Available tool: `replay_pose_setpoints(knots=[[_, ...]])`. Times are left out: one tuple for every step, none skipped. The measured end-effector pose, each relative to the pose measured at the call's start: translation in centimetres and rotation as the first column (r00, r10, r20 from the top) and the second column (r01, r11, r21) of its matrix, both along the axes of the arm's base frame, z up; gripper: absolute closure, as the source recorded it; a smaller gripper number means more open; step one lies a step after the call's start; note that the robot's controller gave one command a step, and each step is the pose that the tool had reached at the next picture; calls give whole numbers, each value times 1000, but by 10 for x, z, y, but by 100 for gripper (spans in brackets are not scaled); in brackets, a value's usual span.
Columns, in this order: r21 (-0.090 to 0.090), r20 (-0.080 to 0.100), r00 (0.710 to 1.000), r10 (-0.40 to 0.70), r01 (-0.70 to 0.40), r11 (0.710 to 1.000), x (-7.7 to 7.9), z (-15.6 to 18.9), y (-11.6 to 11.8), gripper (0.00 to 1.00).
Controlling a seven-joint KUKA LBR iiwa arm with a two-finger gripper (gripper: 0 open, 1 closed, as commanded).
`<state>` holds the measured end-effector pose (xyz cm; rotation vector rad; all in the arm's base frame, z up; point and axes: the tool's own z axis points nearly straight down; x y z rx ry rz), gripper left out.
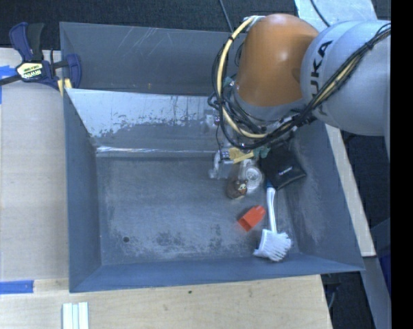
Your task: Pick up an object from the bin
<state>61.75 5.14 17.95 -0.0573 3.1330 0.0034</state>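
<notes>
Currently nearest the gripper: we see the gripper (223, 164) low over the right half of the bin (158, 269), just beside a small round brown-and-silver thing (239, 184) lying on the floor right of centre.
Pincer state: we cannot tell whether it is apart or together, because the orange cover (275, 60) and its cables sit above it.
Held: we see nothing in its grasp.
Neighbours: a flat black thing (283, 170) lies just to the right of the round thing. An orange block (251, 218) lies nearer the front wall. A white brush (272, 235) lies beside the block, its handle pointing toward the round thing.
Step in hand: we judge it to be lining up for a grasp, with the round thing the likeliest candidate.
Doing it well: we would centre squarely over that one thing, come straight down, and close across its narrowest width.
Clearance: we would keep off the brush handle and the black thing, so that only one thing comes up.
Risk: we expect a round thing may roll or squirt out sideways, and the nearby handle could get nudged.
Lift: we would rise only once the hold looks firm.
</notes>
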Motion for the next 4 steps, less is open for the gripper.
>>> replay_pose_setpoints(knots=[[-5,5,944,329,-329,944,6,-4,-19,0],[0,0,994,110,-110,994,2,-40,-21,0],[0,6,999,-33,33,999,-37,-32,-38,0],[0,6,998,61,-61,998,-23,-47,-56,0]])
